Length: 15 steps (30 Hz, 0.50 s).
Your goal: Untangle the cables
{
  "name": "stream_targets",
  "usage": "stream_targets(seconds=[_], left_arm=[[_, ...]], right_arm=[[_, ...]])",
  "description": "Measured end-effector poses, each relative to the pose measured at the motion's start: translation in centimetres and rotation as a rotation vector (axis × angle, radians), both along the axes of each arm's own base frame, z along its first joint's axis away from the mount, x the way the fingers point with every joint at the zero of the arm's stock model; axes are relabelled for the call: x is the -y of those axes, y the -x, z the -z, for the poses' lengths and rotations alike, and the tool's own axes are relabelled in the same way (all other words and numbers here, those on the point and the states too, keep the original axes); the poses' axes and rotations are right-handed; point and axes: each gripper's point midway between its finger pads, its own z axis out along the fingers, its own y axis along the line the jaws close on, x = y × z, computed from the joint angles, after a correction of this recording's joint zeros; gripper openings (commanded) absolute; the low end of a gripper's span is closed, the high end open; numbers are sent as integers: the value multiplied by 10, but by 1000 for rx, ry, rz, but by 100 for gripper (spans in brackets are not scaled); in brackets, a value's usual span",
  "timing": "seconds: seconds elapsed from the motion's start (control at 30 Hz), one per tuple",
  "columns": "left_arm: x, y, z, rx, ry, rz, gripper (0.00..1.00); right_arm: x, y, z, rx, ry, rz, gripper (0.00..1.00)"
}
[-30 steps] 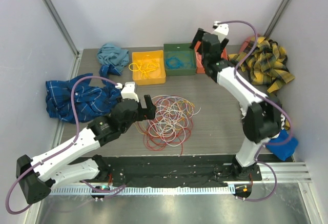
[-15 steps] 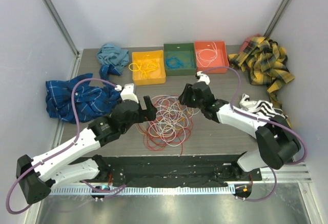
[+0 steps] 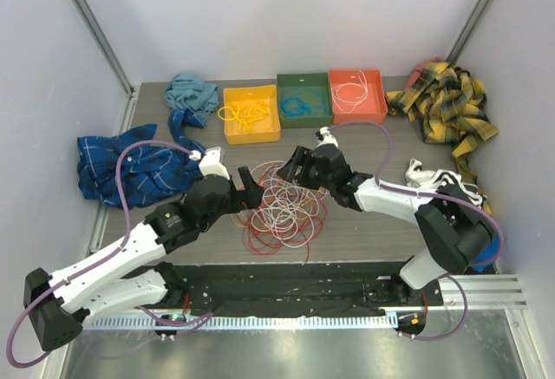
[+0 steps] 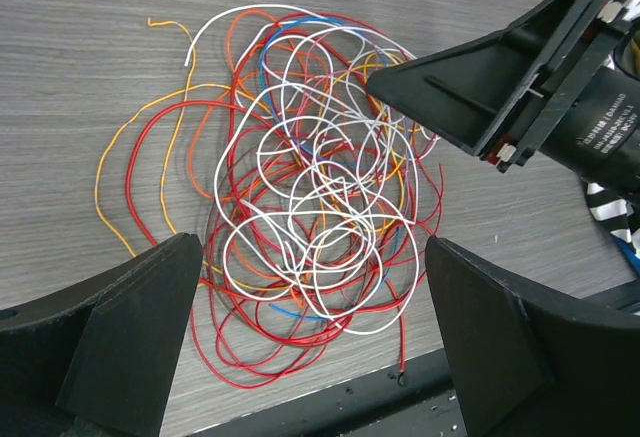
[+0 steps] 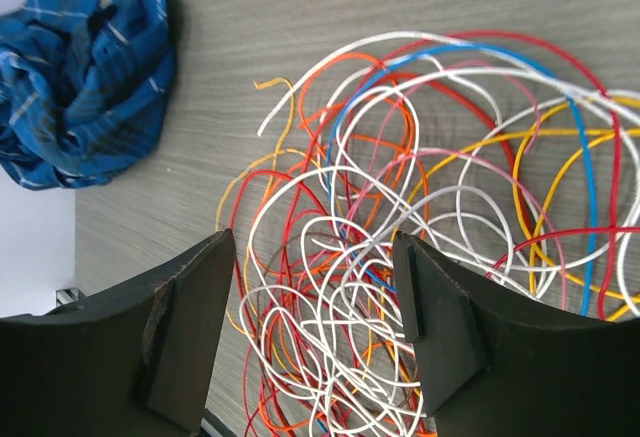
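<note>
A tangle of thin cables (image 3: 284, 210) in red, white, orange, yellow and blue lies on the wooden table in the middle. My left gripper (image 3: 246, 190) is open and empty at the pile's left edge; in the left wrist view the cables (image 4: 310, 207) lie between and beyond its fingers. My right gripper (image 3: 297, 167) is open and empty over the pile's upper right part; in the right wrist view the cables (image 5: 400, 287) lie under its spread fingers. The right gripper also shows in the left wrist view (image 4: 480, 87).
Three bins stand at the back: yellow (image 3: 251, 114), green (image 3: 303, 100) and orange (image 3: 357, 93), each holding cables. A blue plaid cloth (image 3: 130, 166) lies left, a teal cloth (image 3: 191, 94) back left, a yellow plaid cloth (image 3: 447, 106) back right. A black rail (image 3: 286, 284) runs along the near edge.
My right arm swung from the orange bin at the back down to the cable pile and moved left over it. My left gripper shifted slightly toward the pile.
</note>
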Motion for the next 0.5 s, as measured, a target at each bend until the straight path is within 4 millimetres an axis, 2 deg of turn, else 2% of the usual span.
stream_targets(seconds=[0.1, 0.2, 0.37, 0.43, 0.47, 0.5], left_arm=[[-1, 1, 1, -5, -2, -2, 100], [-3, 2, 3, -10, -10, -3, 100], [-3, 2, 3, -11, -11, -2, 100], [-3, 2, 4, -12, -12, -2, 100], [-3, 2, 4, -12, -12, -2, 100], [-3, 2, 4, -12, -13, -2, 100]], right_arm=[[-3, 5, 10, -32, 12, -9, 72], [-6, 8, 9, -29, 18, -13, 71], [-13, 6, 9, -30, 16, -19, 50], [-20, 1, 15, -43, 19, -28, 36], [-24, -3, 19, -49, 21, -28, 25], [-27, -5, 24, -58, 25, -30, 23]])
